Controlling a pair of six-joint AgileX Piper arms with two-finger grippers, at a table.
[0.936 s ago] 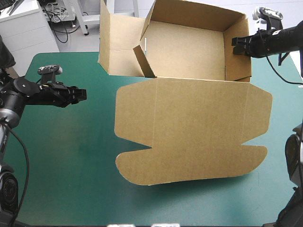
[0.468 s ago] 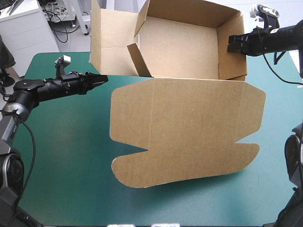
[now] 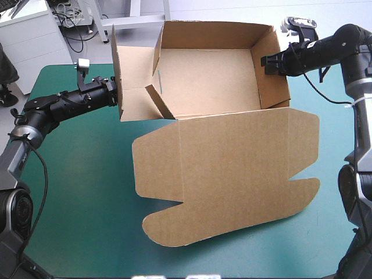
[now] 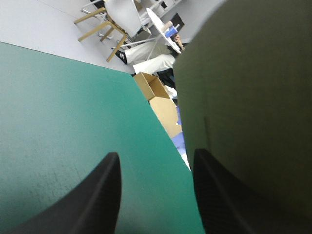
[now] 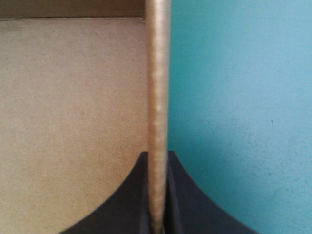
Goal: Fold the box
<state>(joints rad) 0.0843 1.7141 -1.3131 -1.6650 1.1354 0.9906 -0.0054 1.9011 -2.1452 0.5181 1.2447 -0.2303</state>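
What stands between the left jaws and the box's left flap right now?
Nothing visible. The left gripper sits right at the left flap of the box, jaws open, the board beside one jaw and only teal-green cover in the gap. The right gripper is shut on the right wall.

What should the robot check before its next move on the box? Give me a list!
1. Right gripper shut on the box's right wall: ok.
2. Left gripper open, ready to take hold: ok.
3. Left flap inside the left gripper's grip: not ok; the board sits close along one side of it.
4. Left flap folded in against the box: not ok, it stands outward.
5. Lid spread open over the table, out of the walls' way: ok.
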